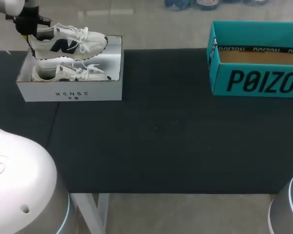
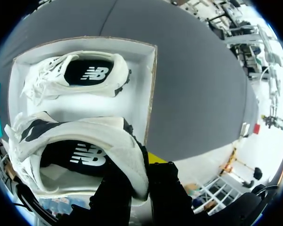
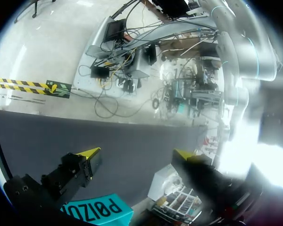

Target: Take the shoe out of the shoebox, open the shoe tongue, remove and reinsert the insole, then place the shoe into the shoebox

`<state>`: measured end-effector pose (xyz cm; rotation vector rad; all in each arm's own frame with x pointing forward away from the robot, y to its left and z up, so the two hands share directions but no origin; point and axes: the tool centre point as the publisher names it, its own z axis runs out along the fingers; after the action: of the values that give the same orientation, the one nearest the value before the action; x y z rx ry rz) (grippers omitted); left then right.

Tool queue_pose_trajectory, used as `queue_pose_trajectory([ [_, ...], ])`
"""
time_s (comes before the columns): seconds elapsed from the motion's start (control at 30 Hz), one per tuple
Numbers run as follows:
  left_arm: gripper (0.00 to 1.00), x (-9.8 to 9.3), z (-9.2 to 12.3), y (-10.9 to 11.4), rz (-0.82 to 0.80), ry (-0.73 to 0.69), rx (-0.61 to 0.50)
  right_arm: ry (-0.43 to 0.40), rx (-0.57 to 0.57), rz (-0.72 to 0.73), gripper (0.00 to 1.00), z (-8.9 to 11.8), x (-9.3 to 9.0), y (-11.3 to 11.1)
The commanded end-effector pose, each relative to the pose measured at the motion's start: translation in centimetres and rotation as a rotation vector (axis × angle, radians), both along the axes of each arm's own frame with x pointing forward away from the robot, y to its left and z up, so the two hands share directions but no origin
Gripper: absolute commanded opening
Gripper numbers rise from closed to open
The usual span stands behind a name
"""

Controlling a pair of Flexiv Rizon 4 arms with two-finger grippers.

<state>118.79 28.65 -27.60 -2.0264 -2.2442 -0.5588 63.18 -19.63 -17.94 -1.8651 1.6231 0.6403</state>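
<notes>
A white shoe (image 1: 68,43) with a dark logo hangs tilted over the white shoebox (image 1: 71,92) at the table's far left. My left gripper (image 1: 28,27) is shut on its heel. In the left wrist view that heel collar is pinched between the fingers of the left gripper (image 2: 144,174), and the held shoe (image 2: 85,155) shows its dark insole. A second white shoe (image 1: 71,73) lies in the box upright, also seen as the other shoe (image 2: 78,75) ahead of the gripper. My right gripper (image 3: 139,153) stands open and empty above the dark table; it is outside the head view.
A teal cardboard box (image 1: 256,80) stands open at the far right, and its teal edge (image 3: 96,209) shows under the right gripper. The dark mat (image 1: 156,141) covers the table. My arm bases (image 1: 19,185) sit at the near corners.
</notes>
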Motion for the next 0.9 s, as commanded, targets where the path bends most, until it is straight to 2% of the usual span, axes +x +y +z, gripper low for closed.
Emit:
queue_pose_trajectory([
  [0.03, 0.00, 0.9, -0.9, -0.1, -0.004, 0.013, -0.004, -0.260, 0.047, -0.250, 1.00, 0.0, -0.8, 0.1],
  [0.33, 0.00, 1.4, -2.5, -0.7, -0.023, 0.041, -0.026, -0.260, 0.047, -0.250, 1.00, 0.0, -0.8, 0.1],
  [0.7, 0.00, 1.7, -5.9, -2.1, -0.060, 0.076, -0.028, -0.260, 0.047, -0.250, 1.00, 0.0, -0.8, 0.1],
  [0.9, 0.00, 2.2, -7.3, -2.1, -0.043, 0.087, -0.024, -0.260, 0.047, -0.250, 1.00, 0.0, -0.8, 0.1],
])
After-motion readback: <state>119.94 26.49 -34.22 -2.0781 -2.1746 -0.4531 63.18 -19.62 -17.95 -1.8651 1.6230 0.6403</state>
